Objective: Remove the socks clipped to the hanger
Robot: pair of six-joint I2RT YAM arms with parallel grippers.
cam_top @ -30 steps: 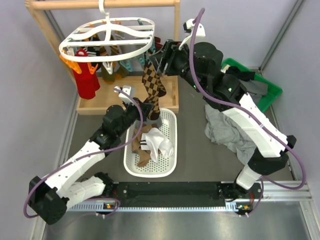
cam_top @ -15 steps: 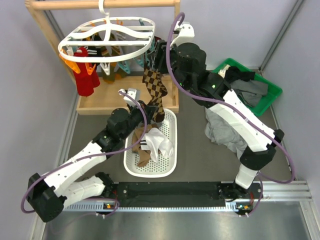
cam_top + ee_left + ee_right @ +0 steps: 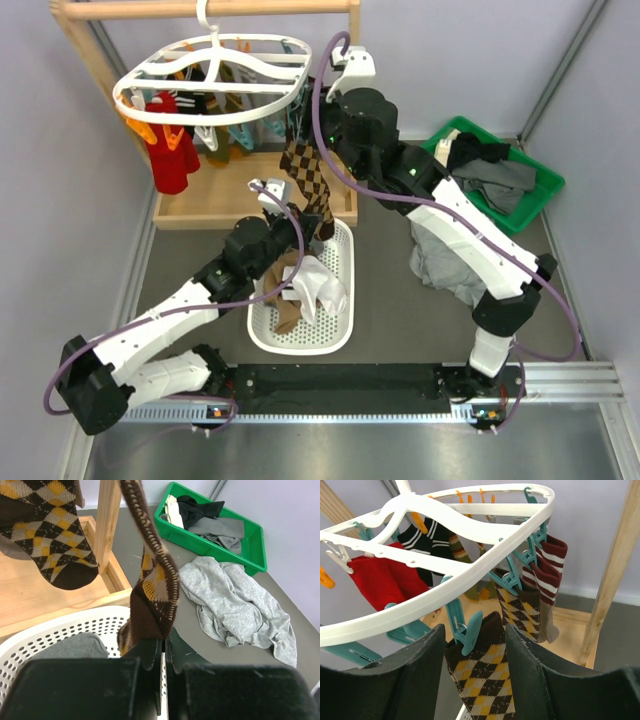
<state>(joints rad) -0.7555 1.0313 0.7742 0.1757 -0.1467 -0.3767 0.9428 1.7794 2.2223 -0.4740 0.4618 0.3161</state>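
The argyle sock (image 3: 480, 680) is hanging by its cuff from a teal clip (image 3: 468, 630) on the near rim of the hanger (image 3: 475, 572). The clip is sitting directly between the fingers of the right gripper (image 3: 475, 642), whose jaws are standing wide apart with a gap showing on each side. At the sock's lower end, the left gripper (image 3: 162, 647) is pinching the toe between closed fingers, so the fabric is running upward from it in a twisted band. Just beyond the right gripper's right finger, a second argyle sock (image 3: 517, 610) and a maroon sock (image 3: 547, 570) are hanging from neighbouring clips. The basket (image 3: 60, 625) is lying immediately below and to the left of the left gripper, and a wooden post (image 3: 107, 525) is standing just behind the sock. Several risks are arising here. If the left gripper is pulling down before the clip is squeezed open, the hanger is likely to tilt or swing on its hook, carrying the clip out from between the right fingers. If the right fingers are closing too low, they are probably catching fabric rather than the clip's levers. A swing to the right is likely to knock the neighbouring clip, and a sock released while twisted may be falling outside the basket rim.
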